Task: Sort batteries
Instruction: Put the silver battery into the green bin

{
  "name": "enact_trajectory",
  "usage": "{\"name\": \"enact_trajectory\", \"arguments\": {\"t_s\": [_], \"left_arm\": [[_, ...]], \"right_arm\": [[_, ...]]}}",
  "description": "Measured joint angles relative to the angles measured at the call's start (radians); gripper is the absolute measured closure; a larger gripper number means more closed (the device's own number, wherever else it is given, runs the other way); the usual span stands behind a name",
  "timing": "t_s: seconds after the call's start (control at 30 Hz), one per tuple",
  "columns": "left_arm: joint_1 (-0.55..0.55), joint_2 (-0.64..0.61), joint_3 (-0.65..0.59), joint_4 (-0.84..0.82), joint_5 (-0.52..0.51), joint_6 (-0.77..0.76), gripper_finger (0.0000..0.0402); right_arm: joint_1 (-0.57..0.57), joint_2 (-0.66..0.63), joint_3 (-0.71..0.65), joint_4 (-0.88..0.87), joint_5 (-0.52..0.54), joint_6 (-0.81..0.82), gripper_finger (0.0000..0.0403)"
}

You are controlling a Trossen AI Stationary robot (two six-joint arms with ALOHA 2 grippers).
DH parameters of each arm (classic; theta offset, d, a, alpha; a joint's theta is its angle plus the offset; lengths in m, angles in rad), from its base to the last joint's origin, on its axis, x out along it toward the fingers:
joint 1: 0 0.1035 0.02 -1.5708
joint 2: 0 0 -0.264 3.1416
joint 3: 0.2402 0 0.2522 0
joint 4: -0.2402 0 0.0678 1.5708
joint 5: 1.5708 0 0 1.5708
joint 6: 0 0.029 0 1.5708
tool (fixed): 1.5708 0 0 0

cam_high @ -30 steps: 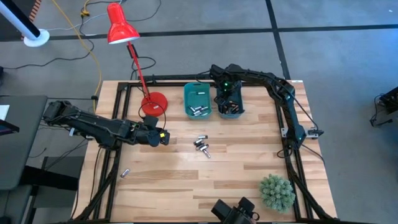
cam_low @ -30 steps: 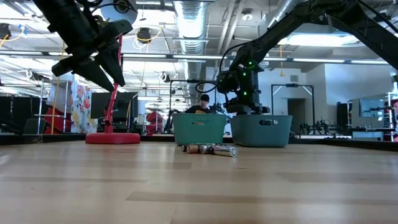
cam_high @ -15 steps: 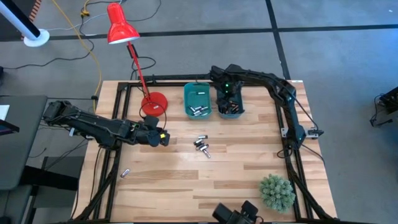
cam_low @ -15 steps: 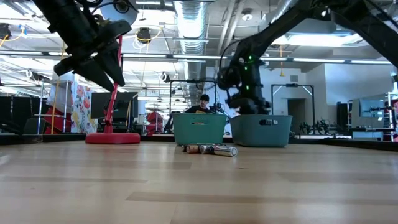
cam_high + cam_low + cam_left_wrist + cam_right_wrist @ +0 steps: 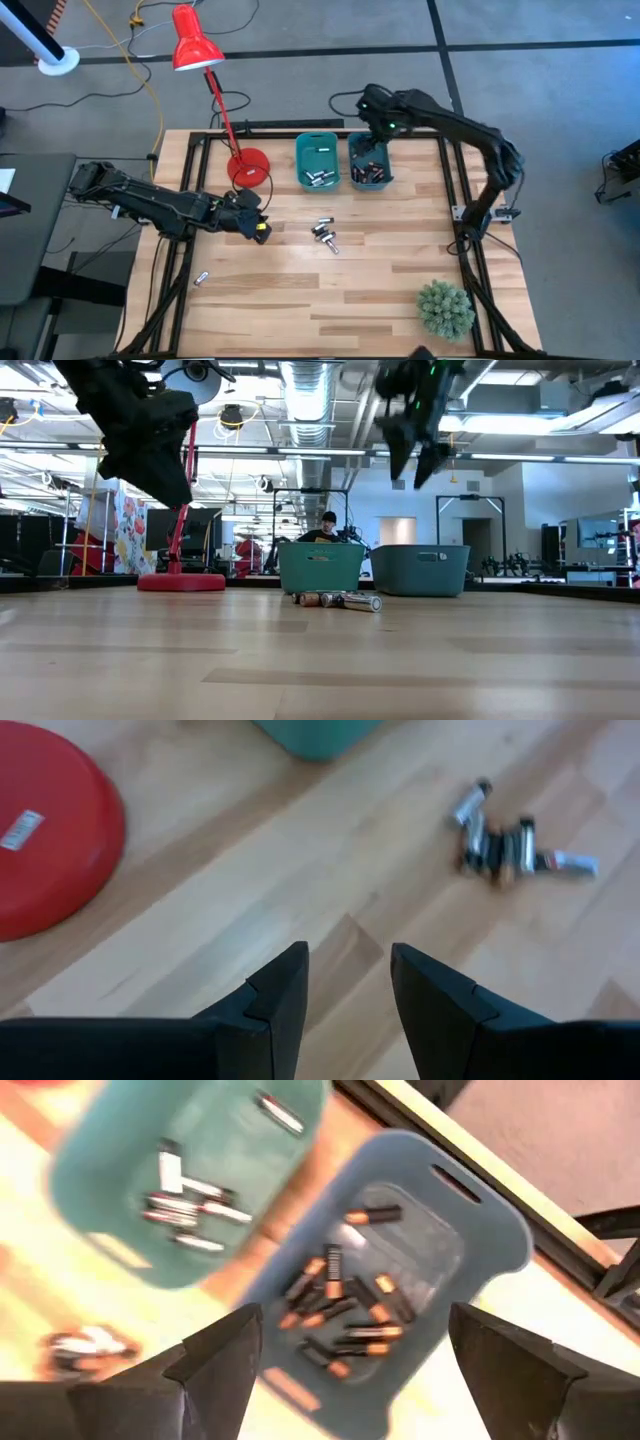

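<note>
Fingers are apart and empty on both: my right gripper [image 5: 345,1380] hangs high over the darker bin [image 5: 369,166], my left gripper [image 5: 348,985] beside the loose batteries [image 5: 324,234] before the lighter bin [image 5: 317,160]. I'd drop left slowly, straddling a single cell.

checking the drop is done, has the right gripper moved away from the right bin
Yes. The right gripper has risen, open and empty, well above the right bin it was down at earlier.
</note>
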Motion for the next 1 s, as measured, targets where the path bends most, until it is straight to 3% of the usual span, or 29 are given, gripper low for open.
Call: {"name": "enact_trajectory", "arguments": {"t_s": [0.2, 0.3, 0.57, 0.77, 1.0], "left_arm": [[0.003, 0.0, 0.0, -0.063, 0.095, 0.041, 0.0261], [0.018, 0.0, 0.0, -0.125, 0.223, 0.054, 0.0261], [0.078, 0.003, 0.0, -0.313, 0.56, 0.008, 0.0261], [0.08, 0.064, 0.0, -0.519, 0.658, 0.026, 0.0261], [0.009, 0.21, 0.0, -0.545, 0.786, 0.062, 0.0261]], "right_arm": [[0.146, -0.143, -0.029, -0.004, 0.072, 0.151, 0.0072], [0.242, -0.191, -0.069, -0.018, 0.137, 0.234, 0.0072], [0.455, -0.23, -0.228, -0.01, 0.186, 0.501, 0.0072], [0.585, -0.23, -0.342, 0.059, 0.224, 0.728, 0.0072], [0.714, -0.229, -0.404, 0.12, 0.25, 0.93, 0.0072]]}}
